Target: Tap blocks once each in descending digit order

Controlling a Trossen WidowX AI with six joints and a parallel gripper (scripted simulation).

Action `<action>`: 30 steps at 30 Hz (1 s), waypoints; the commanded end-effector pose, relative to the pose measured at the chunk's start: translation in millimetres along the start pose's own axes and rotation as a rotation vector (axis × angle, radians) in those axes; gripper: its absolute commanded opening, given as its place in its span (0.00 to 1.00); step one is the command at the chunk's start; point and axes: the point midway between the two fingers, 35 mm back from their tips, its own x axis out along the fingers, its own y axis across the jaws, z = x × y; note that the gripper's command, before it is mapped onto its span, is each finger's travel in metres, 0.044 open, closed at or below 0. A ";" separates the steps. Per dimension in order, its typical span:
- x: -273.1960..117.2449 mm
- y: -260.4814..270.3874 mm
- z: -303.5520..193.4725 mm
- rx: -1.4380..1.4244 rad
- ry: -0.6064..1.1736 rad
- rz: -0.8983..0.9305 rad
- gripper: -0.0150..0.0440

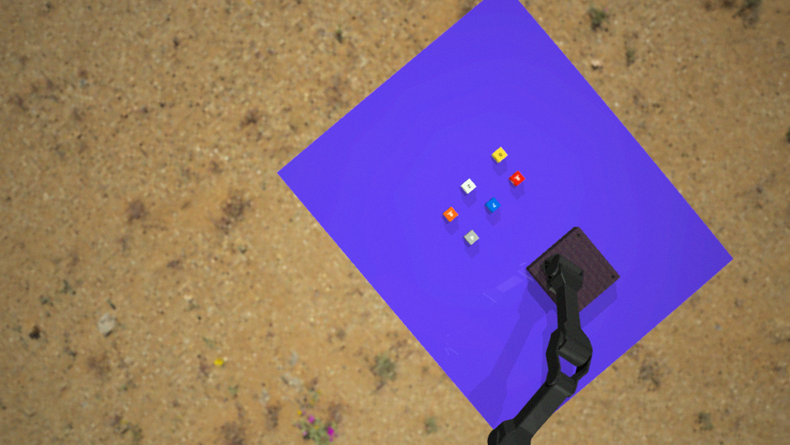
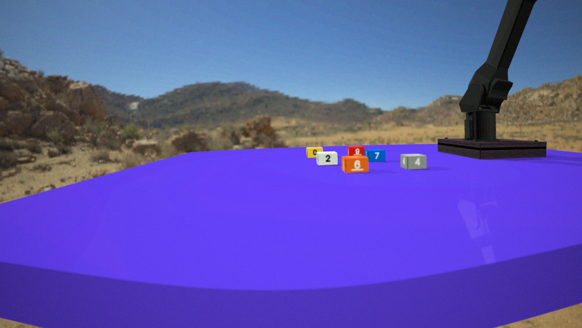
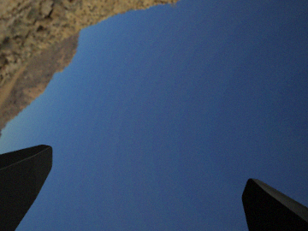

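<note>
Six blocks sat in a loose cluster on the violet table, each apart from its neighbours. Exterior view gave the digits: red, 9; blue, 7; orange, 6, underlined; grey, 4; white, 2; yellow, 0. The 9 carried an underline too.

From the top: yellow stood highest in the frame, red just below and right of it. White lay left of red, blue between and lower. Orange was farthest left, grey lowest, nearest the bottom of the frame. All rested flat on the table, their short shadows falling toward the lower edge of the frame.

Dark base to the right of the cluster, well apart from the blocks. Black arm rose from it; in the top view it stretched away from the blocks, past the table's lower edge and out of frame. Exterior view cut it off at the top.

Wrist view: gripper fingers spread wide, nothing between them. Only blue sky and a strip of rocky hillside showed beyond; no block touched the fingers.
</note>
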 end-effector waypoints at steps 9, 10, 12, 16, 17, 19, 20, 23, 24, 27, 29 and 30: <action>-12.6 103.0 -111.0 0.113 0.100 0.275 0.93; -17.0 116.3 -127.1 0.127 0.120 0.313 0.93; -28.7 142.3 -159.9 0.159 0.166 0.390 0.93; -61.6 188.8 -224.3 0.233 0.273 0.536 0.93; -71.7 199.2 -239.9 0.253 0.303 0.571 0.93; -94.1 218.5 -270.3 0.296 0.366 0.638 0.93; -106.4 227.4 -285.1 0.319 0.400 0.671 0.93; -147.3 250.9 -327.7 0.392 0.510 0.764 0.93; -162.3 257.7 -341.2 0.418 0.550 0.793 0.93; -210.8 274.6 -378.8 0.500 0.677 0.875 0.93; -245.8 283.0 -401.2 0.558 0.768 0.924 0.93; -264.0 286.3 -411.5 0.588 0.817 0.947 0.93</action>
